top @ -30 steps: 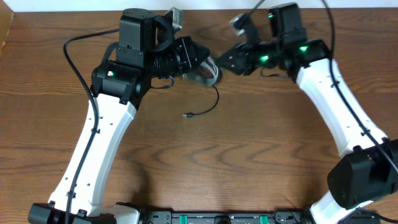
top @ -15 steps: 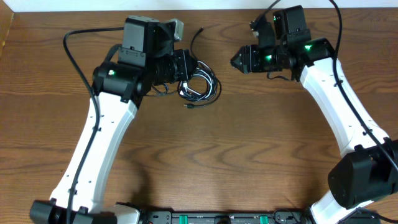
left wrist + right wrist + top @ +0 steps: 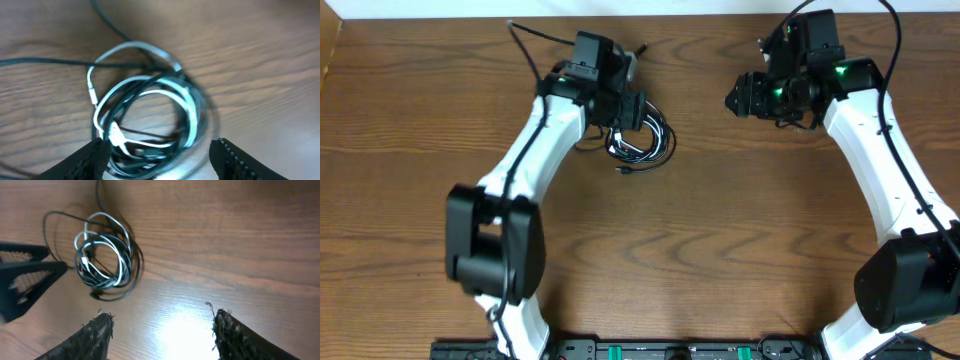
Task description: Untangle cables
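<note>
The worktop (image 3: 720, 250) is brown wood with a strong grain, and it fills nearly the whole overhead view. A pale strip of wall (image 3: 420, 8) runs behind its far edge, and a black rail with green marks (image 3: 670, 350) sits along its near edge.

The cables (image 3: 640, 140) lie on the worktop as one loose, round coil close to the far edge, a little left of the middle. In it the white cable (image 3: 150, 47) loops several times through the black cable (image 3: 45, 62) – thin strands crossing over and under each other. Black strands trail out of the coil toward the far edge and the left. A small dark plug end (image 3: 623, 171) pokes out on the near side.

The left gripper (image 3: 157, 155) hangs just over the coil with its jaws spread, pinching nothing – the coil lies between and ahead of the fingertips. The right gripper (image 3: 165, 340) is also spread and empty, near the far edge right of the middle, well apart from the coil.
</note>
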